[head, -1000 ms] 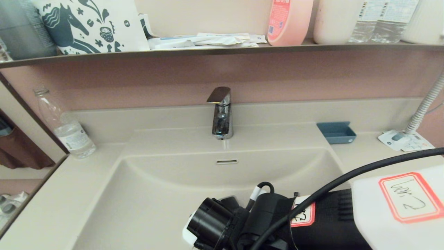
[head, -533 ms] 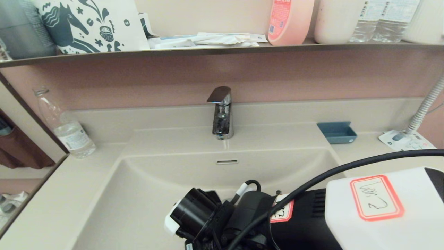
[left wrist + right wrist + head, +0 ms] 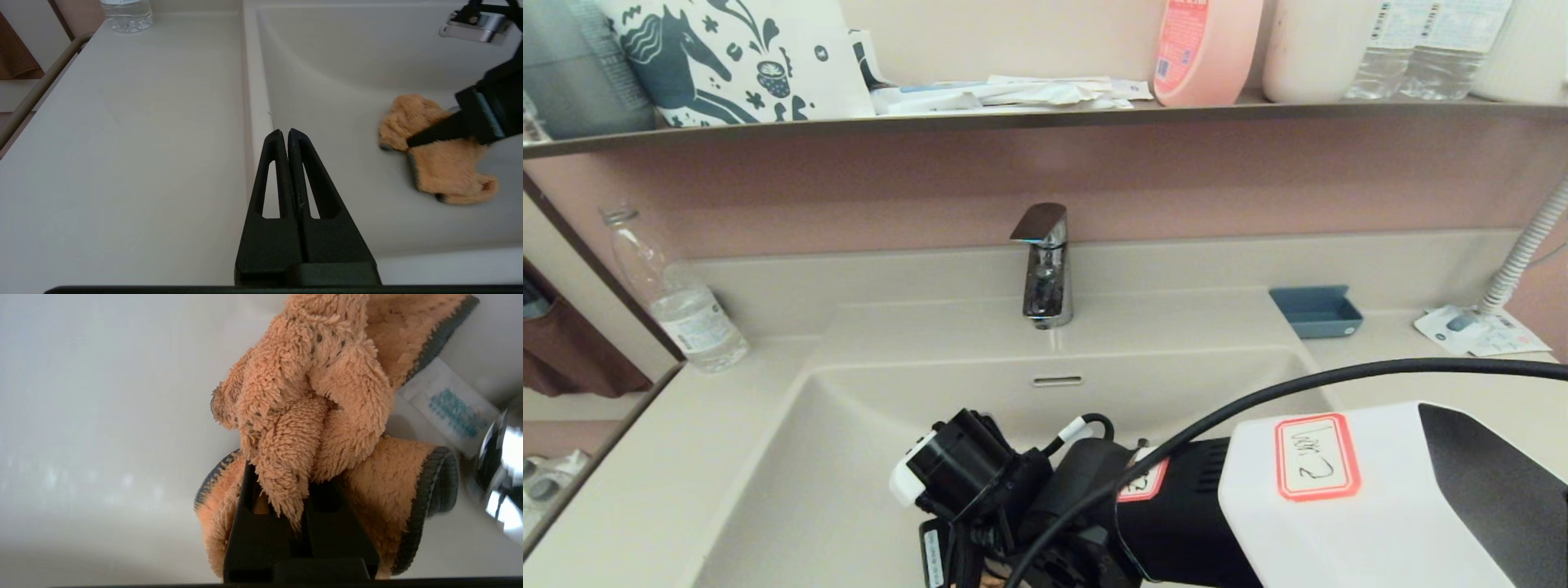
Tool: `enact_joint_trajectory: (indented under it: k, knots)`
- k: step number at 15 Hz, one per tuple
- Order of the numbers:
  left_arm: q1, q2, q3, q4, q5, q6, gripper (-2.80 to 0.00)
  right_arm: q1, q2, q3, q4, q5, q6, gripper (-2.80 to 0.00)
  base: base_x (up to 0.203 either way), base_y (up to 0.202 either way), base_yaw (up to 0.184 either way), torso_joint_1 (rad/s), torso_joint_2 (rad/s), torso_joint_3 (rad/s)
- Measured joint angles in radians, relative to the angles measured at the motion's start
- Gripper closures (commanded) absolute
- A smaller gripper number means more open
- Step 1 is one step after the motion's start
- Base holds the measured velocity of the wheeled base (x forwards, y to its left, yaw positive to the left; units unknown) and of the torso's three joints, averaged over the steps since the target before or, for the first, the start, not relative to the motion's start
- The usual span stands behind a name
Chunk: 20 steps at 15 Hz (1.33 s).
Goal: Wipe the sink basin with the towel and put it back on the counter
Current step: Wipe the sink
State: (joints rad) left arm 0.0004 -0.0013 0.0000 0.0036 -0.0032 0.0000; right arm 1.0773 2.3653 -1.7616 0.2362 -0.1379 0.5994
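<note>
The tan-brown fuzzy towel (image 3: 310, 396) lies bunched on the floor of the beige sink basin (image 3: 102, 416), with my right gripper (image 3: 282, 475) shut on a fold of it. The chrome drain plug (image 3: 498, 469) is right beside the cloth. In the left wrist view the towel (image 3: 437, 163) rests on the basin (image 3: 347, 81) floor under the right arm's dark finger. In the head view my right arm (image 3: 1045, 506) reaches low into the basin (image 3: 849, 457) and hides the towel. My left gripper (image 3: 282, 132) hangs shut and empty over the counter (image 3: 143, 122) at the basin's left rim.
A chrome faucet (image 3: 1044, 269) stands behind the basin, above the overflow slot (image 3: 1057, 380). A water bottle (image 3: 682, 302) is on the counter's back left. A blue dish (image 3: 1315, 310), a paper packet (image 3: 1478, 331) and a ribbed hose (image 3: 1523, 253) are at the back right. A loaded shelf (image 3: 1013, 118) runs overhead.
My right arm has slid leftward across the basin, carrying its wrist from the middle toward the left half. The left arm has not visibly moved.
</note>
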Motion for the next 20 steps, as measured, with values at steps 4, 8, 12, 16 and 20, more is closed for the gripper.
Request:
enact_joint_trajectory:
  k: [4,8,12,16,20]
  knots:
    - [0.0,0.0,0.0,0.0,0.0,-0.001,0.0,-0.047,0.049,-0.066,-0.039,-0.001,-0.029,0.0,0.0,0.0,0.0,0.0,0.0,0.0]
    - [0.0,0.0,0.0,0.0,0.0,0.0,0.0,-0.092,0.07,-0.08,-0.068,-0.002,-0.058,0.0,0.0,0.0,0.0,0.0,0.0,0.0]
    - [0.0,0.0,0.0,0.0,0.0,-0.001,0.0,-0.111,0.072,-0.079,-0.063,-0.047,-0.069,0.0,0.0,0.0,0.0,0.0,0.0,0.0]
    - [0.0,0.0,0.0,-0.001,0.0,0.0,0.0,-0.144,0.061,-0.052,-0.058,-0.09,-0.076,0.0,0.0,0.0,0.0,0.0,0.0,0.0]
    - [0.0,0.0,0.0,0.0,0.0,0.0,0.0,-0.176,0.013,0.043,-0.057,-0.095,-0.08,0.0,0.0,0.0,0.0,0.0,0.0,0.0]
